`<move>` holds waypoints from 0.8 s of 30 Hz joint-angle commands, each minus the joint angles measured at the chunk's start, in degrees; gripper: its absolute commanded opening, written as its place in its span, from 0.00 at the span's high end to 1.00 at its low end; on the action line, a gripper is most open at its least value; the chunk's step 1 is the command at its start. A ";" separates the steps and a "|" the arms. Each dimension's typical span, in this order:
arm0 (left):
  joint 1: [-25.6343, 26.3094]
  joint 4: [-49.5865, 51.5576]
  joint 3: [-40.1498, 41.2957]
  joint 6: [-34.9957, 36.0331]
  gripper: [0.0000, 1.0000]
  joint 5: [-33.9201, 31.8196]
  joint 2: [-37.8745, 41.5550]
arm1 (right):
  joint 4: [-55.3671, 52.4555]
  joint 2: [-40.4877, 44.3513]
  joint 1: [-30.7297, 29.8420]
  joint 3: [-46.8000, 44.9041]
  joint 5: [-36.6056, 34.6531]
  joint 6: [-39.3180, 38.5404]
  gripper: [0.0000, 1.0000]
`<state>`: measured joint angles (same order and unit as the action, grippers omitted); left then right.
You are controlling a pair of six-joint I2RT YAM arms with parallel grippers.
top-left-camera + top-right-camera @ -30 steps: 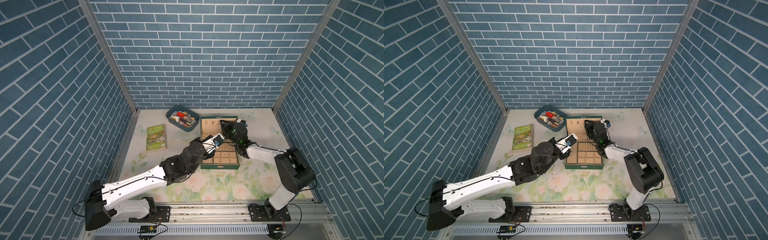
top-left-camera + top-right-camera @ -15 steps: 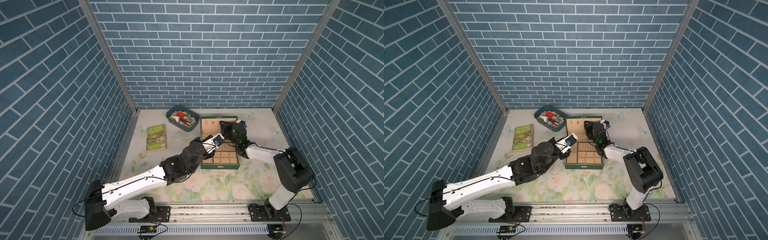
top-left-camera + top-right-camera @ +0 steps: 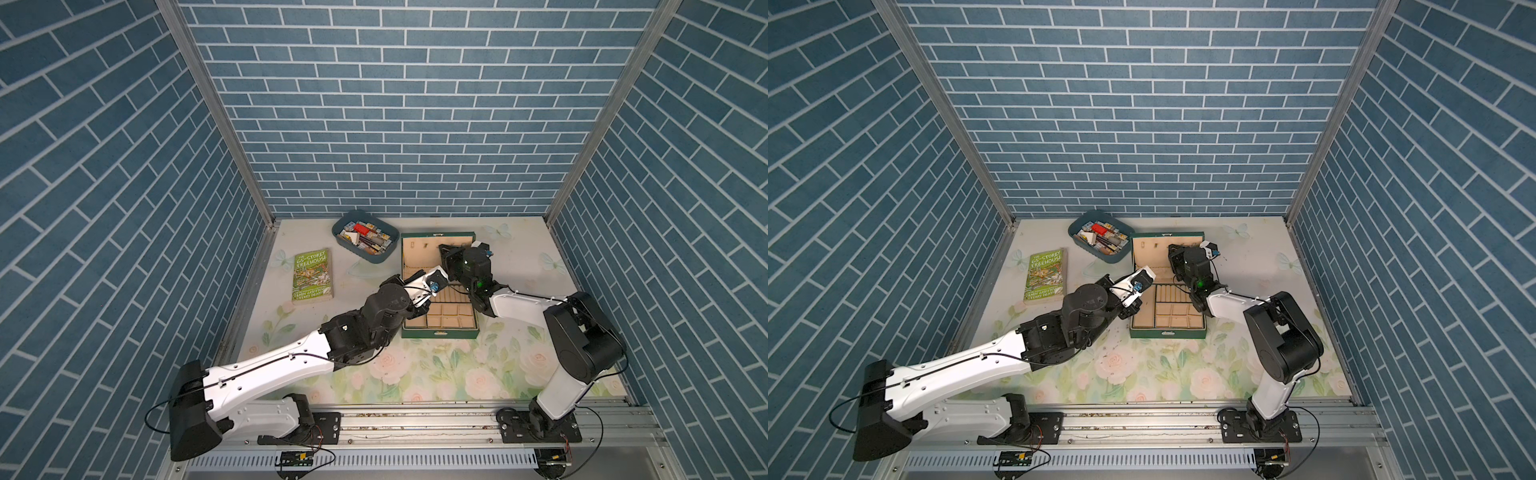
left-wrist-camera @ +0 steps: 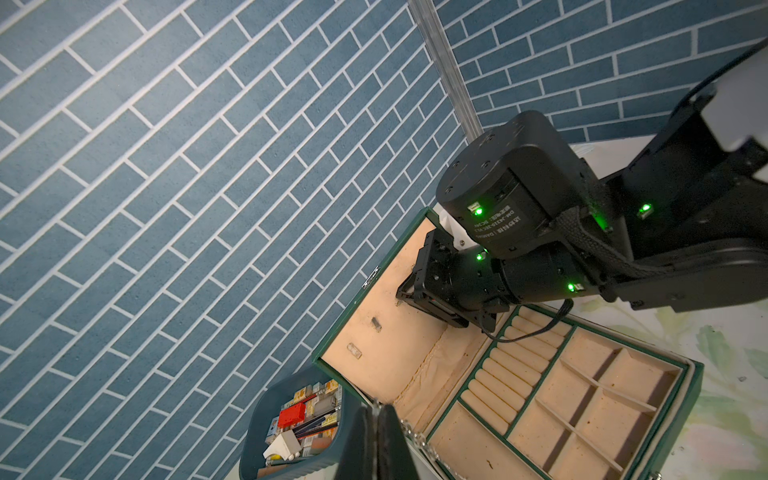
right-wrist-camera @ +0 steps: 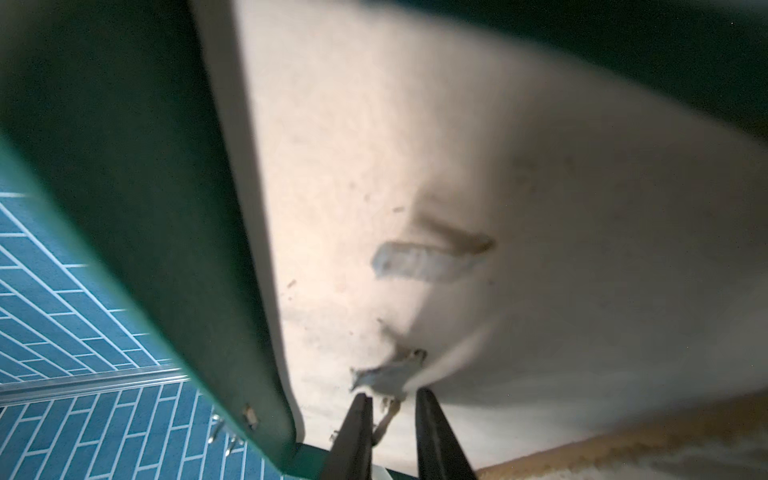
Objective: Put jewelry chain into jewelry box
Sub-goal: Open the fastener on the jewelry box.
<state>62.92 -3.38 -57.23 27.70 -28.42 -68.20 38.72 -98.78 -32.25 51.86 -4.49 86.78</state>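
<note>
Left gripper (image 4: 376, 409) is clamped tight, its two black fingers pressed flat together; right gripper (image 5: 392, 395) has its jaws a little apart, with a narrow gap between them

Pale floral tabletop (image 3: 415, 374) carries everything. Dark green rectangular jewelry box (image 3: 440, 332) with beige velvety lining sits mid-table toward the far side, its lid (image 3: 419, 249) upright, ring rolls and square compartments showing in both top views. Right gripper reaches up against the lid's inner face, where a small pale blurred scrap (image 5: 390, 376) sits at its tips; what that is cannot be told. Green paperback book (image 3: 312, 276) lies well to the left of the box. Blue-grey oval plastic tub (image 3: 365, 255) of small items stands just beside the lid's left edge. Thin pale metal jewelry chain (image 4: 417, 436) shows as a few links starting right at the left fingers, seemingly pinched by them, and trailing along the box's left rim near the hinge, outside any compartment
</note>
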 commanded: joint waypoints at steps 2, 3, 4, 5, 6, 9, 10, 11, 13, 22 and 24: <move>0.19 -1.11 0.81 0.07 1.00 0.21 0.57 | -0.23 0.23 -0.36 -0.83 -1.31 -0.21 0.78; 0.23 -1.11 0.87 0.07 1.00 0.26 0.58 | -0.21 0.32 -0.40 -1.05 -1.24 -0.21 0.78; 0.26 -1.11 0.81 0.07 1.00 0.29 0.61 | -0.06 0.38 -0.52 -1.36 -1.34 -0.21 0.79; 0.22 -1.11 0.81 0.07 1.00 0.30 0.61 | -0.06 0.36 -0.61 -1.46 -1.35 -0.23 0.79; 0.19 -1.11 0.81 0.07 1.00 0.38 0.62 | 0.03 0.28 -0.62 -1.57 -1.27 -0.22 0.79; 0.18 -1.11 0.76 -0.01 1.00 0.39 0.52 | 0.18 0.12 -0.81 -1.82 -1.19 -0.23 0.81; 0.20 -1.11 0.79 -0.02 1.00 0.39 0.49 | 0.29 0.09 -0.90 -1.92 -1.28 -0.21 0.82; 0.22 -1.03 0.80 -0.02 1.00 0.39 0.49 | 0.30 -0.05 -0.86 -1.96 -1.31 -0.23 0.82; 0.21 -1.03 0.81 -0.02 1.00 0.30 0.51 | 0.59 -0.21 -0.88 -2.22 -1.31 -0.29 0.83; 0.23 -1.10 1.06 -0.02 1.00 0.39 0.41 | 1.43 -0.44 -0.90 -3.71 -1.63 -0.22 0.85; 0.23 -1.19 1.07 -0.02 1.00 0.39 0.33 | 1.41 -0.61 -0.88 -3.85 -1.70 -0.22 0.85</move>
<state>62.92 -3.66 -56.62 27.70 -28.23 -68.18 42.22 -98.78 -32.91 49.63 -4.99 86.80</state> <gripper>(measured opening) 0.075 0.151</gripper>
